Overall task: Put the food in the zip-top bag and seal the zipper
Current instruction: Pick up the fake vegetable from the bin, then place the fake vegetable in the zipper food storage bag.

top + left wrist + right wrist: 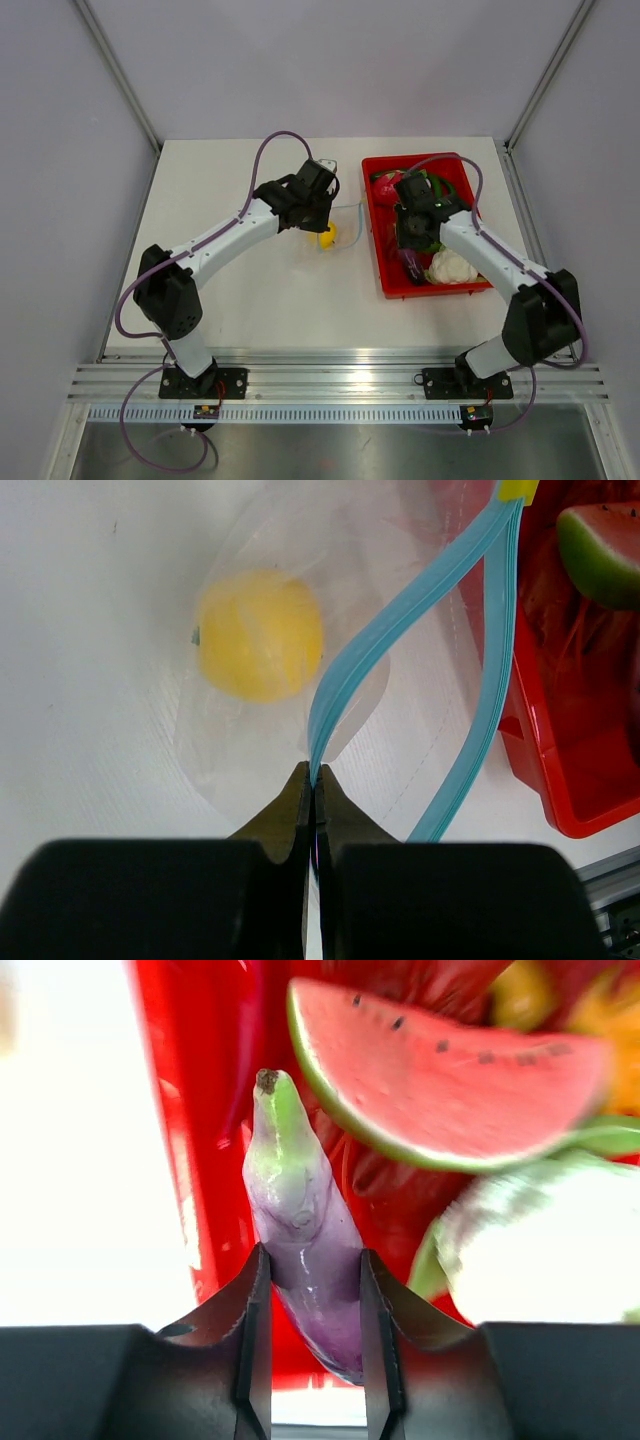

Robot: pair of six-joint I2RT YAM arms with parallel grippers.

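The clear zip-top bag [250,755] lies on the table left of the tray, its mouth gaping, with the round yellow fruit [260,635] inside it. My left gripper [314,772] is shut on one side of the light-blue zipper [350,670]; the other side curves away to the right. In the top view the bag [343,222] and the fruit [327,237] sit just under the left gripper [318,203]. My right gripper [313,1252] is inside the red tray, its jaws pressed on both sides of the purple eggplant [300,1200]. The watermelon wedge [440,1070] lies just beyond.
The red tray [381,262] stands at the right of the table and holds other toy food, among it a white cauliflower [450,268] beside the right gripper [411,243]. The tray's left wall [190,1110] is close to the eggplant. White side walls enclose the table.
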